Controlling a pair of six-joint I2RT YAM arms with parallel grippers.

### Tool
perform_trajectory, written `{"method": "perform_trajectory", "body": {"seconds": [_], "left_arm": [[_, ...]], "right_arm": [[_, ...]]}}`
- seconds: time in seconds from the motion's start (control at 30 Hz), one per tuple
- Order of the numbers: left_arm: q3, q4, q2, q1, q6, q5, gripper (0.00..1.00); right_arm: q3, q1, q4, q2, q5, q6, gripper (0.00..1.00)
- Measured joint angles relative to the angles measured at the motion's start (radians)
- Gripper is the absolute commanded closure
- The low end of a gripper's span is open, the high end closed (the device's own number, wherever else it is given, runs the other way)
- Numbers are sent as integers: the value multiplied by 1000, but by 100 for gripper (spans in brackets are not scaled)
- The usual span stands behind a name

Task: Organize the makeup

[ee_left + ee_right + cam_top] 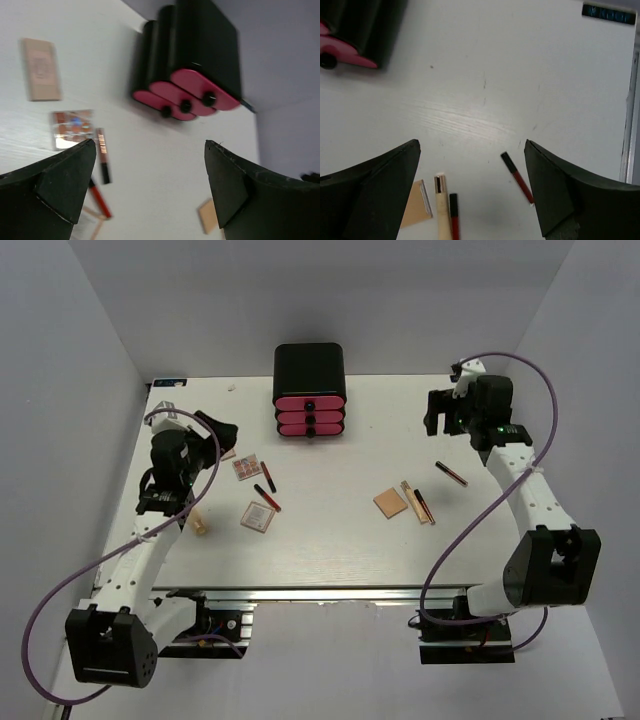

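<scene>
The makeup lies in two loose groups on the white table. On the left are a multicolour palette (246,467) (73,129), a red-and-black stick (267,476) (102,155), a red stick (267,498), a tan palette (257,517), a small tan tube (199,523) and a pale pink palette (41,69). On the right are a tan palette (390,503) (415,205), a beige stick (410,500) (441,207), a red-and-black stick (422,506) and a lone red stick (451,473) (517,177). My left gripper (222,435) (150,142) hovers open by the left group. My right gripper (440,412) (472,142) is open at the back right, holding nothing.
A black box with three pink drawers (310,390) (192,65) (355,30) stands at the back centre, all drawers shut. Grey walls enclose the table on three sides. A metal rail (300,592) runs along the near edge between the arm bases.
</scene>
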Motion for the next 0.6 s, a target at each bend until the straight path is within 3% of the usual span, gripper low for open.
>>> {"method": "perform_trajectory", "body": {"seconds": [0.1,0.13,0.2,0.23,0.27,0.33,0.47,0.5,0.57,0.6], "left_arm": [[2,80,30,-74,-89,60,8],[5,100,44,-118,-112,58,27],[17,132,87,-198,-164,57,55],[21,151,113,-230,-190,58,75],[23,172,140,-259,-206,57,77],[23,208,198,-296,-256,49,76],[24,291,324,-338,-362,13,49],[26,312,355,-346,-390,2,42],[37,341,410,-360,-445,-31,39],[45,355,435,-367,-467,-51,39]], "right_arm": [[42,-1,58,-2,-76,-53,11],[42,-3,53,-13,-132,-95,11],[42,2,33,-26,-254,-194,11],[42,10,1,-27,-338,-283,10],[42,20,-13,-26,-361,-309,11],[42,63,-56,-20,-411,-390,11],[39,150,-88,-6,-520,-452,11],[37,163,-77,-6,-542,-433,15],[37,169,-45,-5,-574,-378,25],[37,169,-23,-2,-587,-346,40]]}}
